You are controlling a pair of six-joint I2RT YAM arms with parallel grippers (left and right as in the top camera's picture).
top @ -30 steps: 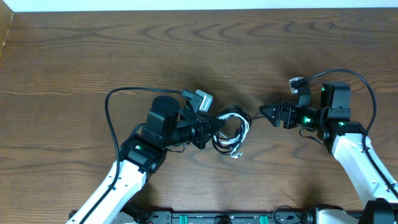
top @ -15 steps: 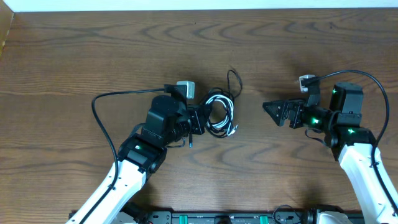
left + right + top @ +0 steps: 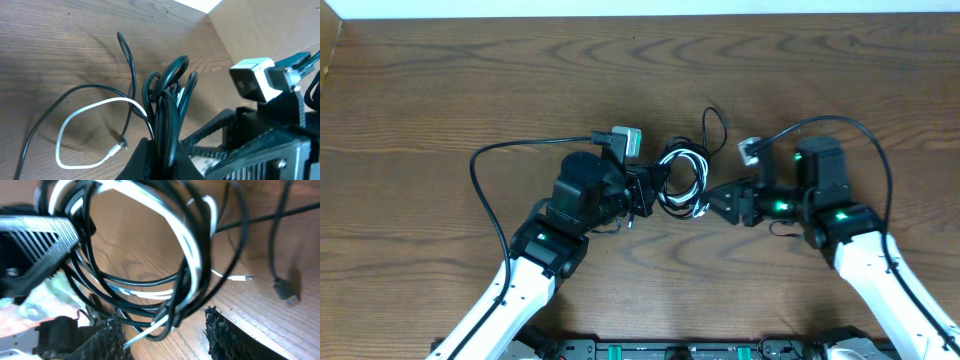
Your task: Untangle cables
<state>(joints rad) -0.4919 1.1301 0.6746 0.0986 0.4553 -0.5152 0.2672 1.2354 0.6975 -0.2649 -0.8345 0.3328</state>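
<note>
At the centre of the table (image 3: 440, 90), you will find the cables (image 3: 682, 178) gathered in one coiled bundle of black and white strands, hanging between the two arms.

1. Left gripper (image 3: 655, 190): its jaws are closed on the left side of the bundle. In the left wrist view the black strands rise out of the pinch as upright loops.
2. Right gripper (image 3: 712, 203): its tip sits at the right edge of the bundle. In the right wrist view the fingers (image 3: 220, 335) stand apart, with several black strands and one white strand crossing the gap between them. You cannot tell whether either pad touches a strand.
3. White cable (image 3: 107, 102): one loop leaves the bundle and hangs in the air, ending in a small plug.
4. Black loose end (image 3: 713, 122): it curls away from the bundle toward the far side of the table.
5. Black plug (image 3: 286, 287): it hangs in the air beside the bundle, apart from both grippers.
</note>
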